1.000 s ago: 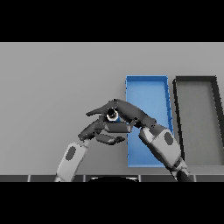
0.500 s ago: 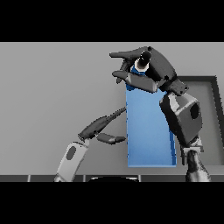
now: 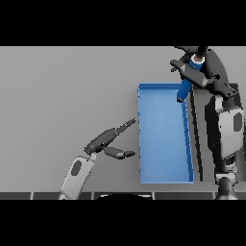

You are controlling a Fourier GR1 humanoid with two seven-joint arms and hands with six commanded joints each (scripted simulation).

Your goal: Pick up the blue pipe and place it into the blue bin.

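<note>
My right hand (image 3: 199, 72) curls its fingers round the blue pipe (image 3: 185, 89), hanging it end-down over the blue bin's (image 3: 163, 175) far right corner, ready for release. Left hand (image 3: 108, 141), fingers relaxed, idles beside the bin's left wall.

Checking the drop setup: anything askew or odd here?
Slightly: the blue pipe, held in the right hand, hangs tilted over the blue bin's far right corner, near the dark bin. Left hand rests open beside it.
</note>
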